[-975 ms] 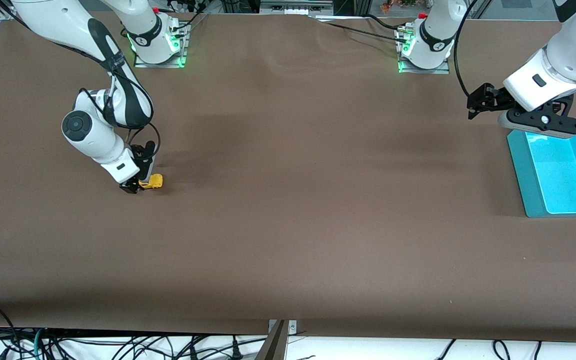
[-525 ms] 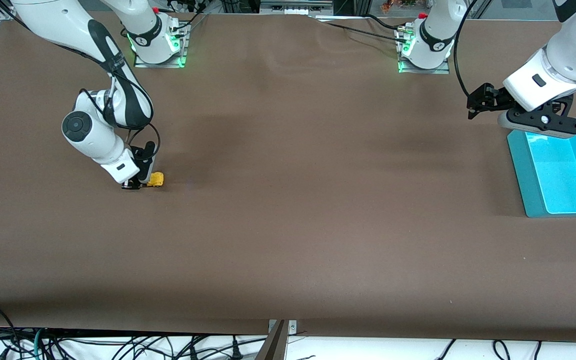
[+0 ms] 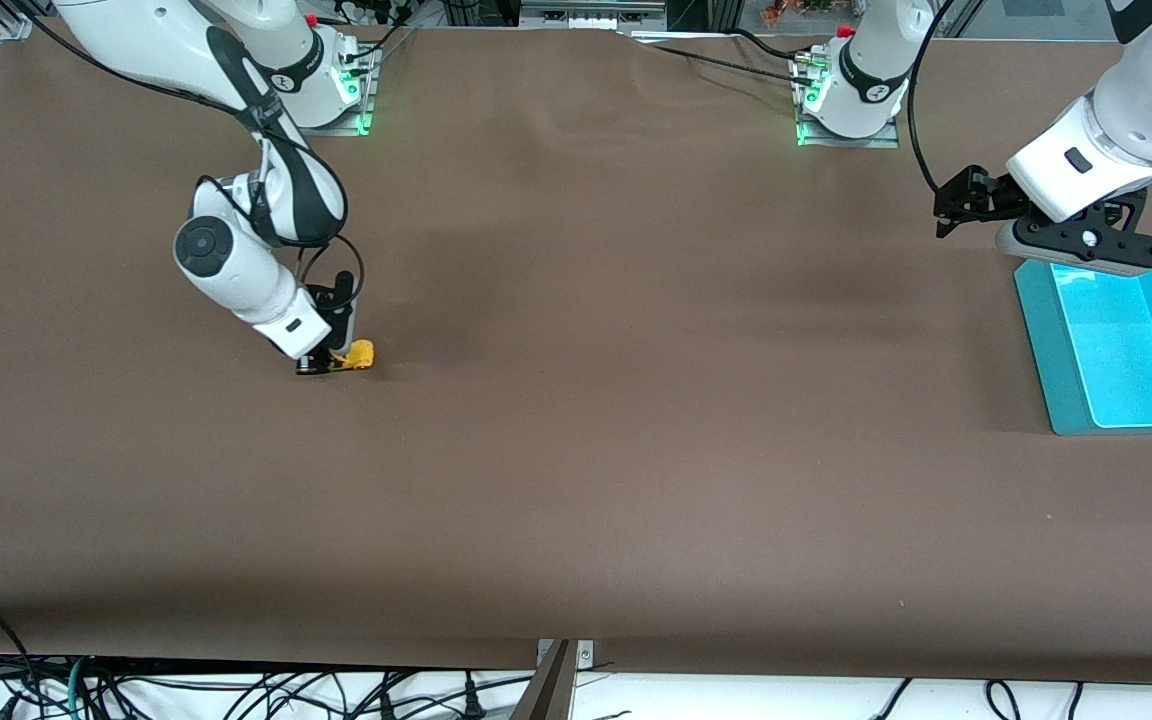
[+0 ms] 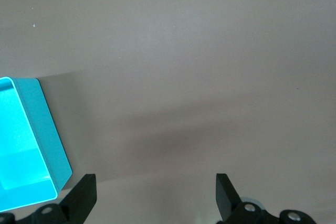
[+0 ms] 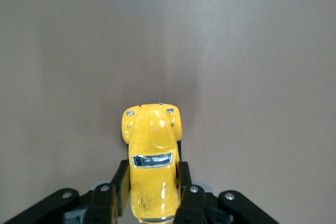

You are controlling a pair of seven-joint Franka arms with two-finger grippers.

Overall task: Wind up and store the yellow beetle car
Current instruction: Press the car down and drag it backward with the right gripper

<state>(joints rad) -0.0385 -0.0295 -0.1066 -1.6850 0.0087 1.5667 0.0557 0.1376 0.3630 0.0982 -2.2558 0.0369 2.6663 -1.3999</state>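
1. The right hand (image 3: 334, 362) is down at the bench (image 3: 576, 450), toward the right arm's end, its fingers (image 5: 185, 179) pinching the yellow beetle car (image 3: 360, 354) by its two sides.
2. In the right wrist view the yellow beetle car (image 5: 151, 153) sits between the two fingers, roof up, with its rounded nose and small headlights pointing away from the hand, out past the fingertips.
3. In the front view the car juts out of the hand toward the left arm's end of the bench, low at the brown surface; whether its wheels touch it I cannot tell.
4. Around the right hand there is only bare brown bench.
5. The left hand (image 3: 956, 205) waits in the air, well apart from the right hand, at the left arm's end of the bench, its fingers (image 4: 84, 195) spread wide with nothing between them.
6. Just beside the left hand, a turquoise bin (image 3: 1041, 330) stands on the bench; its corner (image 4: 52, 145) shows next to one finger in the left wrist view.
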